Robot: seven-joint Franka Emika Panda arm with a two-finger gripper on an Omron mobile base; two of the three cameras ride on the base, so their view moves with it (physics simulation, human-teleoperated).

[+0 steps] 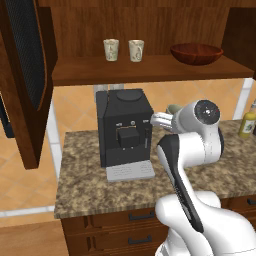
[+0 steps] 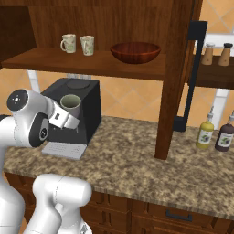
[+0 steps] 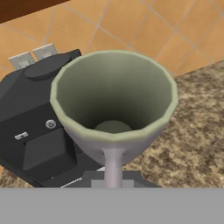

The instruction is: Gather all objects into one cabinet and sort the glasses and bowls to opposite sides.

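The grey tumbler is held at the gripper, fingers closed narrow on its handle, with the mouth facing the hand camera. In the right base view the grey tumbler sits at the end of the arm, raised above the counter and just beside the black coffee machine. From the left base view only a sliver of the tumbler shows behind the arm's white wrist, to the right of the coffee machine.

Inside the cabinet, on its lower shelf, two cream tumblers stand upright near each other toward the left. The dark red-brown bowl rests on the same shelf toward the right, well apart from them. The left cabinet door with its dark mesh panel stands open.

On the counter to the right, a yellow bottle and a dark bottle stand just beside each other. Two spice jars sit on the dark wall shelf beyond the cabinet's right side.
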